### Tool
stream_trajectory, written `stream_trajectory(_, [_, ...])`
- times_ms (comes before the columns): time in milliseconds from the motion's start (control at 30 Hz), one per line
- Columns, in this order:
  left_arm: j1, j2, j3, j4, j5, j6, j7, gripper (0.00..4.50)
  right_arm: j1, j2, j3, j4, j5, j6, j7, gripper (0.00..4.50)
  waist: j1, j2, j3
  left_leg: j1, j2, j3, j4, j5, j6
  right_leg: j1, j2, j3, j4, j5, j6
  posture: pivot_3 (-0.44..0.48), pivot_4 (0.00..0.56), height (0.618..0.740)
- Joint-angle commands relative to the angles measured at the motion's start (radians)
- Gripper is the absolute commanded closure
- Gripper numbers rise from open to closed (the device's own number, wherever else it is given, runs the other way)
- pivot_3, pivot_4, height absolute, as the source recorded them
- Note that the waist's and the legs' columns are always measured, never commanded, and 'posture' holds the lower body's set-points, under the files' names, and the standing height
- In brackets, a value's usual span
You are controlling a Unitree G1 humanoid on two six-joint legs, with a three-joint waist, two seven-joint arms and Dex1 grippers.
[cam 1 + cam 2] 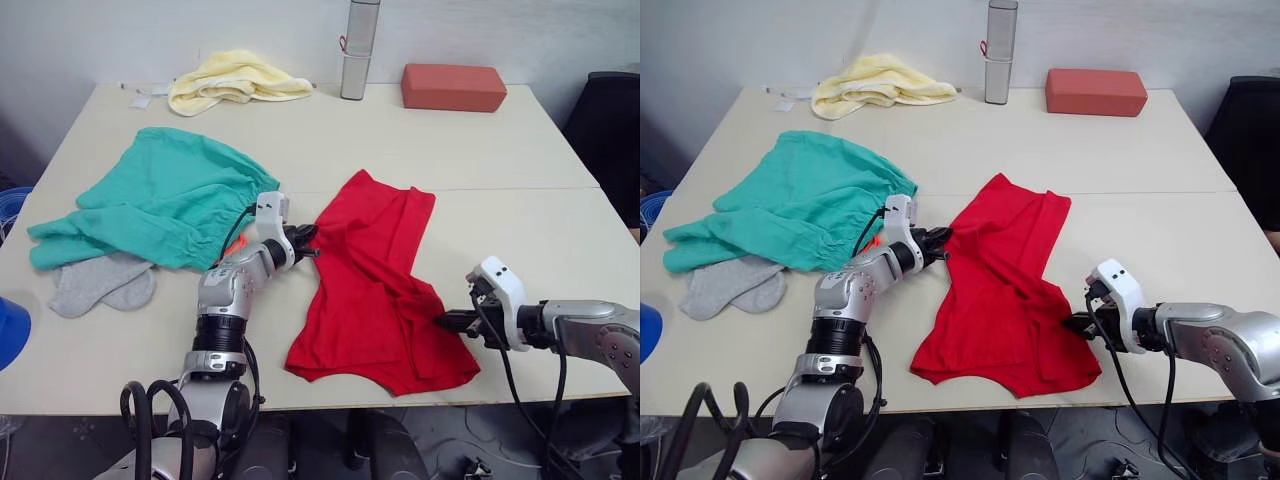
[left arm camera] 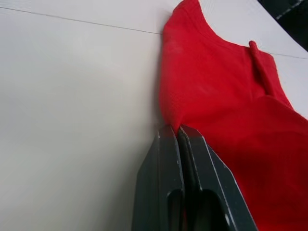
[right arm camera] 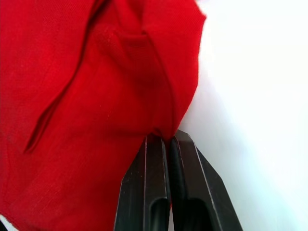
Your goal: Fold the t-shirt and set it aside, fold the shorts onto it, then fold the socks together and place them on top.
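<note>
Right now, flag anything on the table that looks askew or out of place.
The t-shirt lies crumpled and skewed, not flat, each gripper's fingers pinching an edge: left gripper, right gripper. The shorts are rumpled too, partly over the socks.

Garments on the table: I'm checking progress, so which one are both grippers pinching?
The red t-shirt; left gripper and right gripper each pinch an edge.

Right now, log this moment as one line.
t-shirt: crumpled on table | left pincer: shut on t-shirt | right pincer: shut on t-shirt | shorts, socks: unfolded
</note>
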State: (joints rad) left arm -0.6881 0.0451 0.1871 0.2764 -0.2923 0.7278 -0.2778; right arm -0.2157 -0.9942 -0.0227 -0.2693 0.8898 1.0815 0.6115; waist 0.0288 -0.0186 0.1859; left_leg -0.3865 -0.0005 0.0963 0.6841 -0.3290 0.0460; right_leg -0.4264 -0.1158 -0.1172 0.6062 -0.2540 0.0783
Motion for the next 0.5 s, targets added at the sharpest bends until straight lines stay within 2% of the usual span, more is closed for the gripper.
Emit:
stream_trajectory(33, [0.018,0.041,-0.014,-0.091,-0.03,0.03,-0.033,3.26,0.01,-0.002,-0.068,-0.04,0.037,0.02,0.061,4.01,0.0,0.0,0.0,0.0,0.0,0.0,0.0,0.0,0.0,0.0,0.0,0.0,0.0,0.0,0.0,0.0,0.15,0.74])
stream_trajectory(167, [0.07,0.165,-0.078,-0.185,-0.012,0.06,-0.11,1.94,0.086,-0.012,-0.131,-0.11,0.017,-0.061,0.158,2.72,0.0,0.0,0.0,0.0,0.0,0.0,0.0,0.0,0.0,0.0,0.001,0.0,0.0,0.0,0.0,0.0,0.15,0.74])
stream_trajectory(300, [0.189,0.383,-0.218,-0.34,0.031,-0.036,-0.318,0.67,0.235,-0.09,-0.175,-0.112,-0.133,-0.311,0.381,1.31,-0.002,0.0,0.0,0.0,0.0,0.0,0.0,0.0,-0.001,0.0,0.001,0.001,0.0,0.0,0.0,0.0,0.15,0.74])
stream_trajectory(367, [0.254,0.48,-0.254,-0.391,0.061,-0.169,-0.416,0.63,0.296,-0.106,-0.188,-0.065,-0.237,-0.491,0.471,0.64,-0.002,0.0,0.0,0.0,0.0,0.001,0.0,-0.001,-0.001,0.0,0.001,0.001,-0.001,0.0,0.0,0.0,0.15,0.74])
stream_trajectory(433, [0.307,0.557,-0.277,-0.418,0.086,-0.304,-0.503,0.21,0.323,-0.095,-0.196,0.008,-0.328,-0.681,0.543,0.0,-0.001,0.001,0.0,0.001,0.0,0.001,0.0,-0.001,-0.001,0.0,0.001,0.001,-0.004,0.0,0.0,0.0,0.15,0.74])
stream_trajectory(467, [0.325,0.589,-0.289,-0.418,0.103,-0.382,-0.544,0.01,0.319,-0.079,-0.197,0.051,-0.373,-0.781,0.561,0.0,0.0,0.001,0.0,0.001,0.0,0.001,0.0,-0.001,-0.001,0.0,0.0,0.001,-0.006,0.0,0.0,0.0,0.15,0.74])
stream_trajectory(500, [0.34,0.609,-0.292,-0.407,0.108,-0.461,-0.582,0.01,0.307,-0.06,-0.196,0.095,-0.409,-0.876,0.576,0.0,-0.001,0.001,0.0,0.001,-0.001,0.001,0.0,-0.001,-0.001,0.0,0.0,0.001,-0.005,0.0,0.0,0.0,0.15,0.74])
